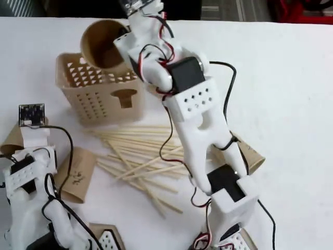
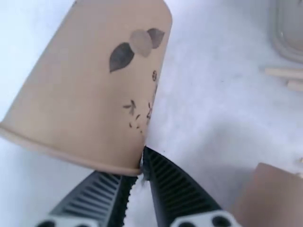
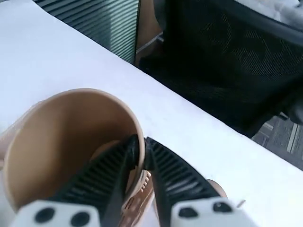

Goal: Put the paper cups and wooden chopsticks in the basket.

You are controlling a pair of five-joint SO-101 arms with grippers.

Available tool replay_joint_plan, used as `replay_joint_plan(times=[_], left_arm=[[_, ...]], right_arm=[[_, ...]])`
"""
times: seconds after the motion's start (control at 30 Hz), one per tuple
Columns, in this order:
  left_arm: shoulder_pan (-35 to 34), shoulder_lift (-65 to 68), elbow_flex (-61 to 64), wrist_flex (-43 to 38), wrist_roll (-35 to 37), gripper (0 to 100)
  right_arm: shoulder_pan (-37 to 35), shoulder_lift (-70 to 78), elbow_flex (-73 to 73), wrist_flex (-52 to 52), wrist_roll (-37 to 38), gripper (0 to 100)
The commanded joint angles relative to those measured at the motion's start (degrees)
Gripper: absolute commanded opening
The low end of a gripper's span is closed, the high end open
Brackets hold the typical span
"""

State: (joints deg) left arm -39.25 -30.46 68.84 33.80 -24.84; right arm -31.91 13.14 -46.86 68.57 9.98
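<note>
1. High view: raised cup [image 1: 101, 44] hangs over the single basket [image 1: 101, 101] at eleven o'clock, pinched cup [image 1: 8, 143] at eight, three loose cups [image 1: 78, 174]. That's five! Chopsticks [image 1: 140, 156] heaped centre, too tangled to count.
2. Left wrist view: left pincer [image 2: 142, 165] clenched on the pinched cup's rim.
3. Right wrist view: right pincer [image 3: 141, 142] grasping the raised cup's rim. Best to centre it over the opening before letting go.

Basket mouth: raised paper cup [image 1: 101, 44], pinched at its rim by the right claw [image 3: 140, 140], hangs over the far rim of the basket [image 1: 99, 101]; near side open from above
Middle: right arm [image 1: 200, 122] slants across the wooden chopsticks [image 1: 135, 156], covering their right ends; left ends exposed
Left: left claw [image 2: 142, 158] clamps the lying paper cup [image 2: 90, 85]; second lying cup [image 1: 77, 174] crowds the left arm [image 1: 31, 182]
Right: third cup [image 1: 251, 156] partly under the right arm; open surface [image 1: 291, 88] beyond
</note>
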Motion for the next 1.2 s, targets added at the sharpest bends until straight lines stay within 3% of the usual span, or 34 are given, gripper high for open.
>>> replay_joint_plan(times=[0.0, 0.17, 0.37, 0.47, 0.7, 0.77, 0.97, 1.17], left_arm=[[0.9, 0.0, 0.3, -0.9, 0.4, 2], [0.9, 0.0, 0.4, -0.9, 0.4, 2], [0.9, 0.0, 0.4, -1.0, 0.4, 2], [0.9, 0.0, 0.4, -1.1, 0.4, 2], [0.6, 0.0, -1.5, -0.3, 0.4, 2], [0.5, 0.0, -3.7, 2.9, 0.3, 2], [-2.8, 0.0, -15.7, 16.9, 0.4, 2], [-6.5, 0.0, -28.0, 27.5, 0.1, 2]], right_arm=[[1.9, -0.7, -2.1, -0.7, -0.8, 1.8], [1.5, -0.7, -1.9, 3.0, -0.8, 3.6], [0.8, -1.4, -2.5, 8.9, -0.5, 19.7], [0.8, -3.2, -5.2, 14.0, -0.3, 17.5], [4.0, -8.6, -7.3, 26.2, -0.2, 1.5], [5.9, -9.2, -7.0, 30.4, -0.2, 2.8], [10.8, -15.3, 7.1, 29.8, -0.1, 1.8], [11.2, -24.0, 21.9, 29.8, 6.2, 1.8]])
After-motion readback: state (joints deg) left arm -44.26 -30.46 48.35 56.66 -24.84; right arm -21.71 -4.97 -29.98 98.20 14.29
